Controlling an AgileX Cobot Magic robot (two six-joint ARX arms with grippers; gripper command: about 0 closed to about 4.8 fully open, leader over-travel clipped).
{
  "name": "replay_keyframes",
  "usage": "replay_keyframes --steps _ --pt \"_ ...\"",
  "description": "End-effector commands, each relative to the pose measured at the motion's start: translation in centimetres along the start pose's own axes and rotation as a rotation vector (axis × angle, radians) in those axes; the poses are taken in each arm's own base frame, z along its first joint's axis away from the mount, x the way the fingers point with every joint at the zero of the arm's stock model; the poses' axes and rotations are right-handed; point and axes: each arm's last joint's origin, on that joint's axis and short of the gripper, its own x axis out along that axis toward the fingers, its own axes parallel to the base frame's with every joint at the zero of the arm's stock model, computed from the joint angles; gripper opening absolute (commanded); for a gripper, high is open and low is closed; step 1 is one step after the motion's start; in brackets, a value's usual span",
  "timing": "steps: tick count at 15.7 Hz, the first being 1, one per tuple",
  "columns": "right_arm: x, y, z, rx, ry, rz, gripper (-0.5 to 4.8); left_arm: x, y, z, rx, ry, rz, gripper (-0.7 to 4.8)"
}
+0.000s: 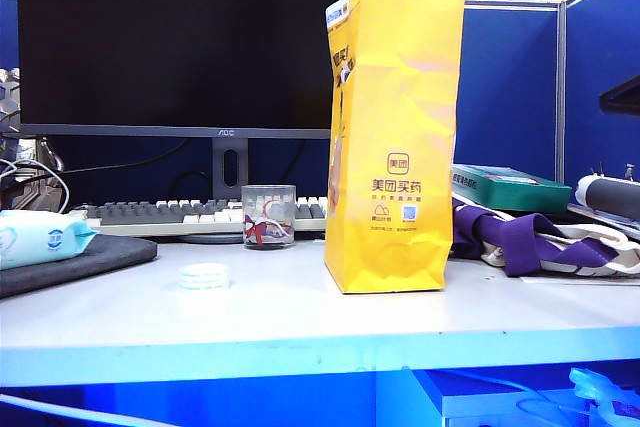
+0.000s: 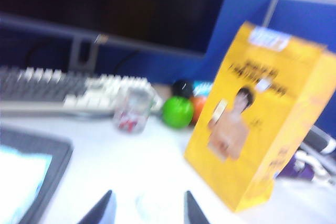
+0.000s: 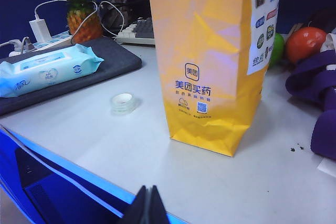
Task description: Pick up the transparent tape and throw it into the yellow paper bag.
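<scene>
Hands, exterior view: only a dark gripper tip shows, at the right edge; both sit back off the bench [image 1: 300, 322].
Tape, exterior view: transparent tape [image 1: 205, 275] lies flat on the bench, in front of the glass cup [image 1: 268, 216], well left of the yellow paper bag [image 1: 392, 137]; nothing touches it.
Bag, exterior view: tall, creased paper, upright, mouth high above the bench; thin walls, likely light.
Left hand, left wrist view: left hand [image 2: 148, 209] shows two dark fingertips [image 2: 103, 211] apart at the frame edge, nothing between them; the gap reads wide though the hand counts as only part open; blur leaves it unsettled.
Tape, left wrist view: faint pale disc on the bench just ahead of the fingertips; too blurred to be sure.
Right hand, right wrist view: right hand [image 3: 147, 206] has fingers pressed together, empty, hanging off the bench's front edge.
Tape, right wrist view: clear whitish ring, low and glossy, between the wet-wipe pack [image 3: 47, 69] and the bag.
Risk, grasp: low slick disc may slide or squirt from the fingers on the smooth bench.
Risk, drop: arm brushing the high rim could tip the bag; release short of the mouth would miss.
</scene>
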Motion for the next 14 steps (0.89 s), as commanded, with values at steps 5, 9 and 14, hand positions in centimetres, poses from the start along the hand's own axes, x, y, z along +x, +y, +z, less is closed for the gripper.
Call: replay_keyframes --steps 5,9,14 --pt "0.1 -0.1 -0.2 0.001 -0.003 -0.007 -0.01 -0.1 0.2 -0.1 0.033 0.041 0.079 1.79" --pt "0.0 -0.1 0.4 0.011 -0.066 -0.049 -0.01 -0.7 -1.3 4.9 0.106 -0.077 0.061 1.87" --pt "0.0 -0.4 0.8 0.034 -0.117 -0.146 -0.01 3.2 -1.7 10.1 0.138 0.134 0.048 1.94"
